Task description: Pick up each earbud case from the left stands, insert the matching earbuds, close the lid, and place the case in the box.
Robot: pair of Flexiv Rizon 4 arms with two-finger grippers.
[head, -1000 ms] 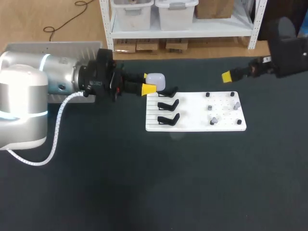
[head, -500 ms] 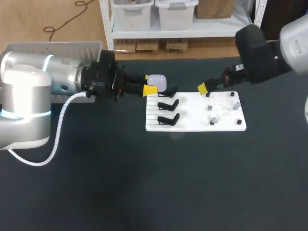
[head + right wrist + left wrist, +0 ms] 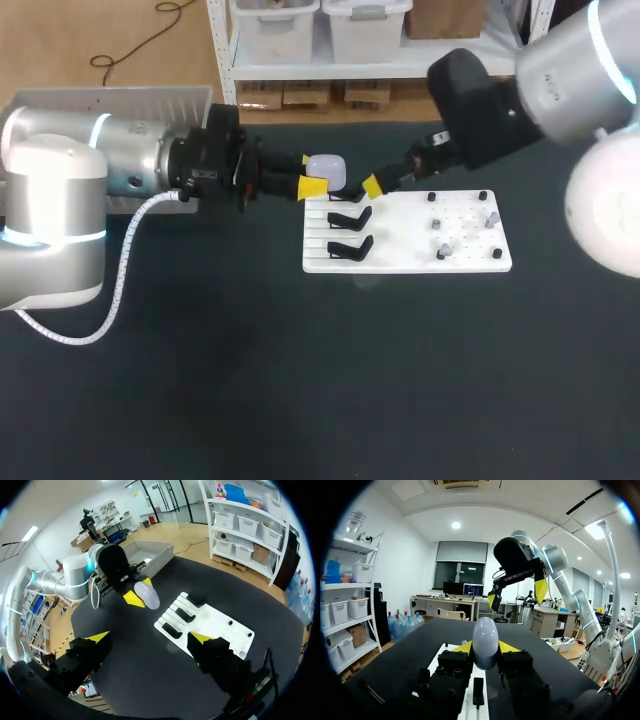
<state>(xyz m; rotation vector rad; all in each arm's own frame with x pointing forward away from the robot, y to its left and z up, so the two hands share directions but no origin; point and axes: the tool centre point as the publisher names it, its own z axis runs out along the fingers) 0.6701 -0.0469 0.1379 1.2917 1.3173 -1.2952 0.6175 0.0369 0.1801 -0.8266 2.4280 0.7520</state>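
My left gripper (image 3: 309, 173) is shut on a white earbud case (image 3: 326, 169), held above the far left corner of the white board (image 3: 400, 262). In the left wrist view the case (image 3: 485, 641) stands upright between the yellow tips. Just right of the case, over the board, my right gripper (image 3: 378, 181) hangs open with nothing in it; only one yellow tip shows in the head view. Its own view looks down on the case (image 3: 146, 594) from well above, with both fingers spread wide. Three black stands (image 3: 348, 219) line the board's left side. Small grey earbuds (image 3: 441, 250) sit among pegs on its right.
A grey box (image 3: 110, 101) stands at the table's far left, behind my left arm; the box (image 3: 148, 555) also shows in the right wrist view. The dark tabletop (image 3: 320, 380) stretches in front of the board.
My right arm has swung left across the board's far edge, from the table's right side to just beside the held case. The left arm and case have stayed still.
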